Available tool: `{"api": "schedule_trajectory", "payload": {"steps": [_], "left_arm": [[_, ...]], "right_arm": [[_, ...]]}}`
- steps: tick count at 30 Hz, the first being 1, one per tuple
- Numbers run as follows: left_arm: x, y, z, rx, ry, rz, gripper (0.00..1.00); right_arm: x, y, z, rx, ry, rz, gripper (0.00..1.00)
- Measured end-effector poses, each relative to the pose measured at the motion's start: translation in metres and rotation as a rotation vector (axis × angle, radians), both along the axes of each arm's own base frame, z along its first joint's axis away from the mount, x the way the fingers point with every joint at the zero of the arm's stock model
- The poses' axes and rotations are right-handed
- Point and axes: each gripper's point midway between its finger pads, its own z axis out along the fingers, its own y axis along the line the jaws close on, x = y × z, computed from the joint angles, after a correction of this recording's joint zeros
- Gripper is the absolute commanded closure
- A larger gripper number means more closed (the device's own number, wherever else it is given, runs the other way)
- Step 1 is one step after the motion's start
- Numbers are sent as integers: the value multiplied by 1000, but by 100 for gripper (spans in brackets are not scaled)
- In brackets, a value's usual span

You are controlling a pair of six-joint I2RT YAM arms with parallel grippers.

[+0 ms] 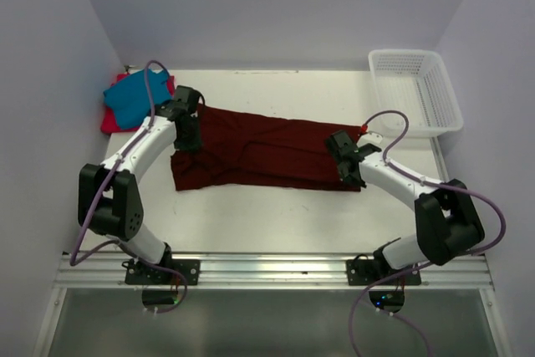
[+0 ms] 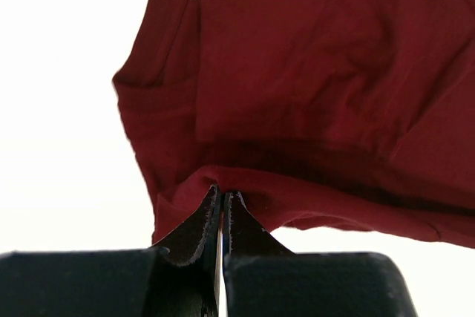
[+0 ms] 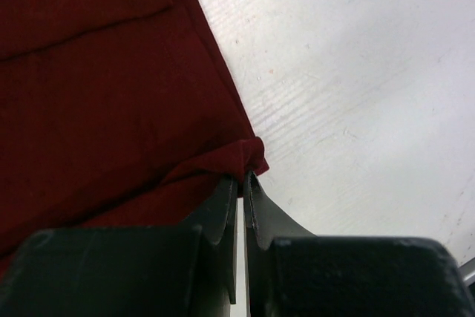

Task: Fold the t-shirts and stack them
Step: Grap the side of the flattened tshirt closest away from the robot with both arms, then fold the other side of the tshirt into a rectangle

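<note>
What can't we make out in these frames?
Red-pink shirt: top view, mostly covered by the teal shirt; fold unreadable.
Maroon shirt: both wrist views cut it off at the frame edges.
Left gripper and right gripper: pinch points hidden under the arms in the top view.
Table: blown out white in left wrist view.

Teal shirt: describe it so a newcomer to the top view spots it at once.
Go to the far left corner of the table, opposite the white basket. The teal shirt is the small bundle there, lying on the red-pink shirt; the maroon shirt is spread across the middle instead.
</note>
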Motion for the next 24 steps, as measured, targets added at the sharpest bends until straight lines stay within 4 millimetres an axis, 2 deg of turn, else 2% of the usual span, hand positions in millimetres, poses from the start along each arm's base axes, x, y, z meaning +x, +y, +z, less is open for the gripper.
{"api": "schedule_trajectory", "payload": {"steps": [6,16,24], "left_arm": [[27,-8,0,-15,-30,-7,100],[70,-17,26,-30,-121,-13,100],[89,-19,10,-15,-95,-24,100]], "right_arm": [[21,-2,-3,-14,8,-6,100],[49,6,5,-18,-12,13,100],[65,-1,8,-45,-21,-13,100]]}}
